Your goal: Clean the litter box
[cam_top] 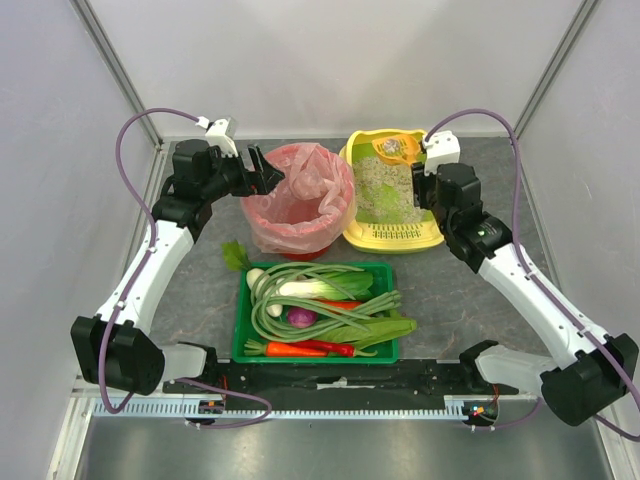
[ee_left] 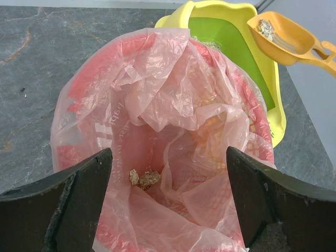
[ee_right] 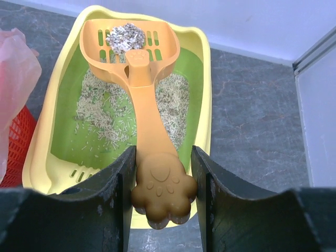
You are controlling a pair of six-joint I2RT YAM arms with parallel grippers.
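Thinly scattered granules (ee_right: 97, 118) in litter box (ee_right: 206, 100)

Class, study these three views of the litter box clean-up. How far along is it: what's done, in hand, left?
Done: one clump lies at the bottom of the pink bag. In hand: the right gripper clamps the orange scoop, loaded with a second lump, over the litter box; the left gripper hangs open above the bag. Left: tipping that load into the bag, probably more sifting of the loose litter.
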